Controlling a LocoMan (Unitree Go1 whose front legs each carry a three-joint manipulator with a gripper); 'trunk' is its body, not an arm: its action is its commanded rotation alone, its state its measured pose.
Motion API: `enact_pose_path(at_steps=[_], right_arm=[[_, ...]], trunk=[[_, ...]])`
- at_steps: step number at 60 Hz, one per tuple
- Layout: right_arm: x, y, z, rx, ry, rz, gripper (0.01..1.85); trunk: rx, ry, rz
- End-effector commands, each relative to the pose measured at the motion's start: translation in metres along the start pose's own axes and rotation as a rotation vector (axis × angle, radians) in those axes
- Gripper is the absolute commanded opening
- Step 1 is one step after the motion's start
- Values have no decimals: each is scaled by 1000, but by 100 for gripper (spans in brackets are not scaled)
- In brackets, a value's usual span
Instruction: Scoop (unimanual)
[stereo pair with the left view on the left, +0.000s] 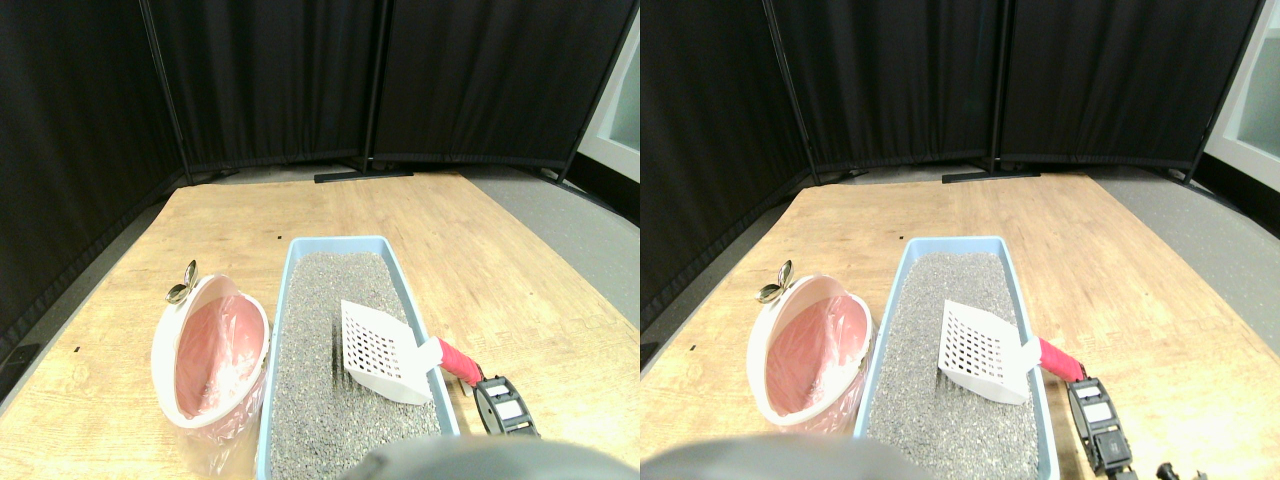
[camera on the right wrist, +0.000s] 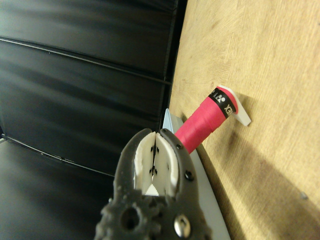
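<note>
Closest to the camera, the right gripper (stereo pair with the left view on the left: 505, 405) sits low at the right, on the wooden board just outside the litter tray's right wall. In the wrist view the gripper (camera on the right wrist: 154, 167) has its two jaws pressed together with only a thin seam between the white pads (camera on the right wrist: 142, 162), so it's closed, and closed on nothing. The scoop's red handle (camera on the right wrist: 200, 125) sticks out just past the jaw tips; whether it touches them I can't tell, but it's clearly not clamped.

Next up, the scoop (stereo pair with the left view on the left: 380, 352). It's a white slotted thing, lying inside the blue tray (stereo pair with the left view on the left: 292, 262) on the grey litter (stereo pair with the left view on the left: 340, 300), over toward the right side. Its red wrapped handle (stereo pair with the left view on the left: 458, 362) pokes out over the tray's right rim toward the gripper. The scoop part looks tipped up a bit on the litter, with its slotted face toward the camera.

Left of the tray, just beside its wall, there's a small white bin (stereo pair with the left view on the left: 210, 350) with a pink plastic liner (stereo pair with the left view on the left: 215, 355), tipped so its opening faces the camera. A small metal clip (stereo pair with the left view on the left: 183, 287) sits at its far rim.

All of it is on a light wooden board (stereo pair with the left view on the left: 480, 250). Further back there's grey floor (stereo pair with the left view on the left: 560, 210), and then black curtain panels (stereo pair with the left view on the left: 300, 80) across the whole back.
</note>
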Motion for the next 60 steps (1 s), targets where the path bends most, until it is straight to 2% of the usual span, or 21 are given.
enact_pose_path(at_steps=[1,8,11,22,28,29,32,39,41,48,49,60], right_arm=[[1,0,7,-10,-39,-9,42],[3,2,8,6,-46,-7,41],[3,3,8,10,-47,-2,42],[4,3,10,19,-56,9,42],[4,2,10,80,-84,9,54],[5,1,10,115,-89,17,62],[6,0,9,146,-96,20,70],[9,0,8,207,-86,13,85],[11,0,7,274,-75,5,90],[14,0,4,310,-49,-10,96],[15,0,3,314,-49,-9,96],[22,0,-10,345,-39,-1,96]], trunk=[[-7,-2,7],[-5,-5,-1],[-8,-1,-5],[-10,0,-8],[-8,-1,-8],[-8,-1,-8],[-8,3,-10],[-8,6,-10],[-11,7,-8],[-11,7,-8],[-15,14,-6],[-18,18,-2]])
